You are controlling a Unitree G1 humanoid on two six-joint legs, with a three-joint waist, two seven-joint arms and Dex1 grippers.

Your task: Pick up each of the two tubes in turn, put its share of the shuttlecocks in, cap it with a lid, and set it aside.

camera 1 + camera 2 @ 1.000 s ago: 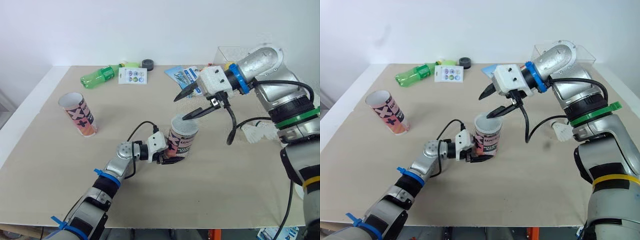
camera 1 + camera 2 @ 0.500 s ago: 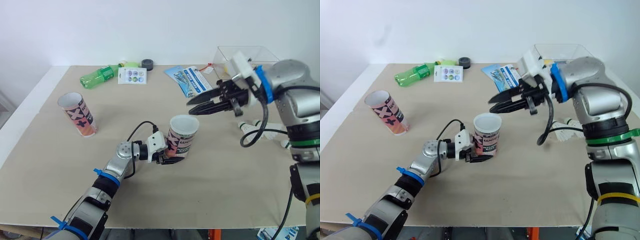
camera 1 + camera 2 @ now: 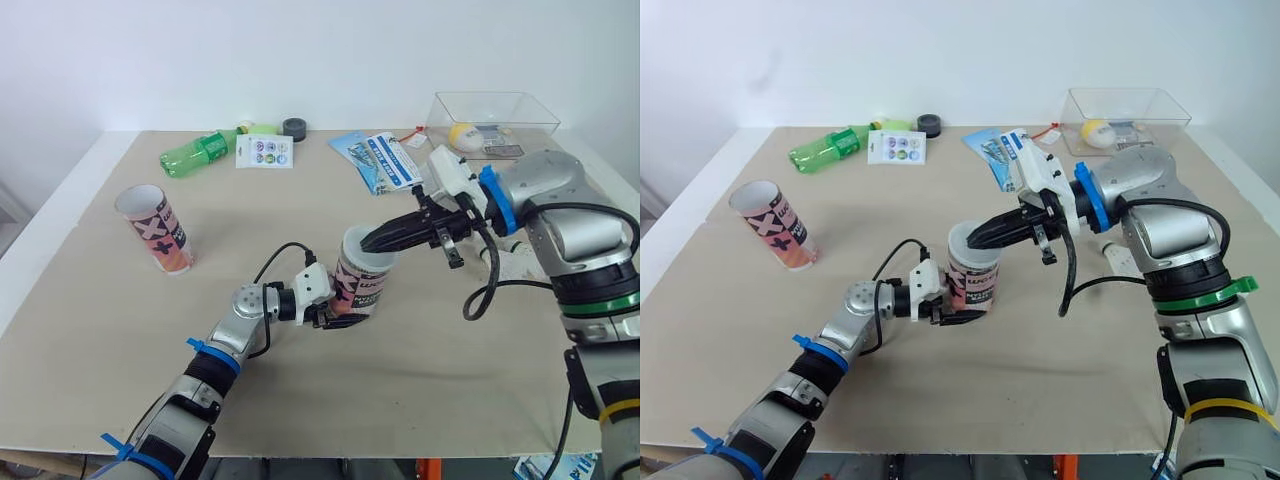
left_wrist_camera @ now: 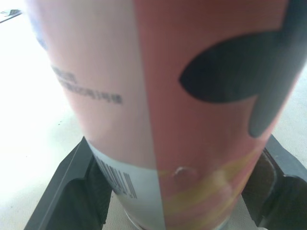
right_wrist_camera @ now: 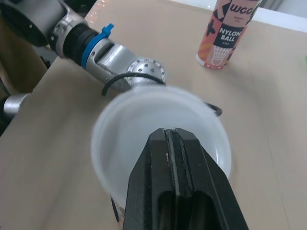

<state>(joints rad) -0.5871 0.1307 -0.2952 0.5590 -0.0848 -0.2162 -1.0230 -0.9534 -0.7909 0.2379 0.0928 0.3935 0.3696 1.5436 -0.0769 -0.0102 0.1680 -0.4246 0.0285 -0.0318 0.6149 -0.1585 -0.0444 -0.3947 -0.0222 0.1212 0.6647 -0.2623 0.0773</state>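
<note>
- My left gripper is clenched on the lower part of the tube, one black finger on each side of it and touching it.
- This tube is near the middle of the table, its base on the surface and its open mouth upward.
- My right gripper comes to the tube from 3 o'clock. Its two fingers are pressed flat together, and I see nothing between them.
- The tips of these fingers are just over the rim of the open mouth.
- The inside of the tube looks white. I cannot tell what lies in it.
- The second tube stands alone at 9 o'clock from the first, well apart, also open.
- Some shuttlecocks lie at 3 o'clock, partly hidden behind my right arm.
- A green bottle lies at 11 o'clock, and a clear box stands at 1 o'clock, both near the far edge.
</note>
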